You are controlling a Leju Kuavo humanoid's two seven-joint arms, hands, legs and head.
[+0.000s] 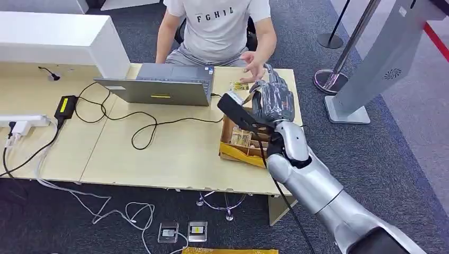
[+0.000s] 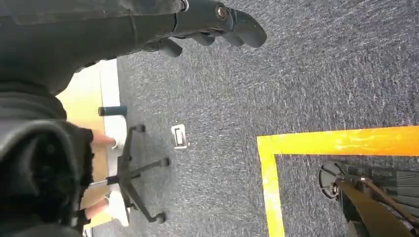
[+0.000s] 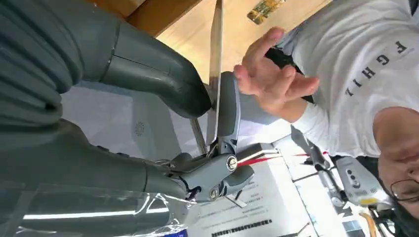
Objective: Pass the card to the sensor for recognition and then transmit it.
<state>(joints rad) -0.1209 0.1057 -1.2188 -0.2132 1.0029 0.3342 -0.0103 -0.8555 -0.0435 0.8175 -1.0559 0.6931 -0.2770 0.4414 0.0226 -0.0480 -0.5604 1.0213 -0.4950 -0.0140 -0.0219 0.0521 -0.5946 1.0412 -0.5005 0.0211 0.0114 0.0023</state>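
Note:
My right hand [image 1: 272, 98] is raised over the table's far right end, in front of a seated person. It pinches a thin pale card [image 3: 216, 59] between the thumb [image 3: 148, 74] and a finger, and the right wrist view shows the card edge-on. In the head view the card [image 1: 236, 98] sticks out to the left of the hand. The person's open hand [image 1: 253, 66] hovers just beyond my hand, its fingers [image 3: 269, 81] close to the card's far side. My left hand [image 2: 148, 24] hangs over grey carpet, fingers [image 2: 237, 24] loosely apart and holding nothing.
An open cardboard box [image 1: 233, 151] with cards in it stands below my right hand. A yellowish card [image 1: 239, 84] lies on the table behind it. A grey laptop [image 1: 159, 87], black cables [image 1: 143, 129] and a power strip [image 1: 21, 123] lie to the left. A grey kiosk stand [image 1: 370, 74] is at the right.

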